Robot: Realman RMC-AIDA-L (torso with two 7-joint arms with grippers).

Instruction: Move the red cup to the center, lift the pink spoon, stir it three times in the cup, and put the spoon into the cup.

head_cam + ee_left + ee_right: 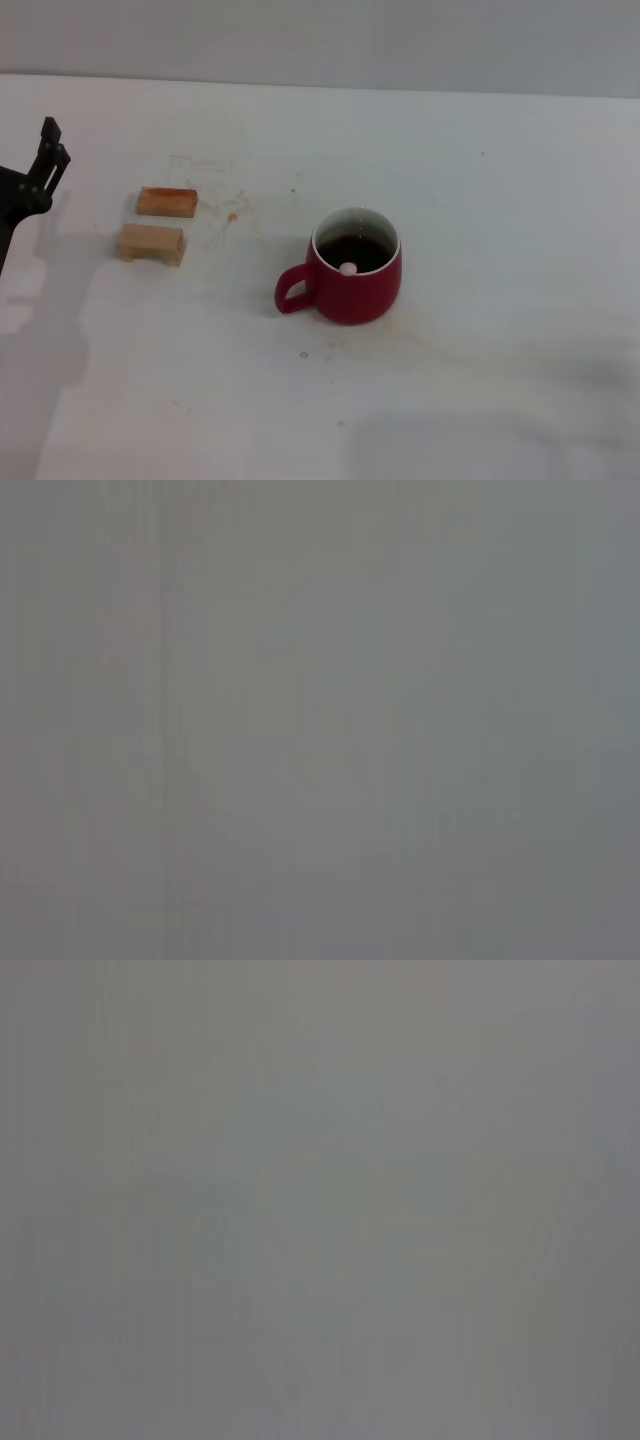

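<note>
Left gripper (45, 150): matte black, slim angular fingers on a blocky black body. No cables, screws or markings discernible. Both wrist views show flat grey only.

- the pink spoon (347, 268) shows only a small pale tip above the dark liquid in the red cup (352, 281); the rest is sunk from sight
- the left gripper (48, 150) is cut off by the left picture edge; whether its fingers are apart cannot be told
- both wrist views give plain grey blur; nothing can be made out there
</note>
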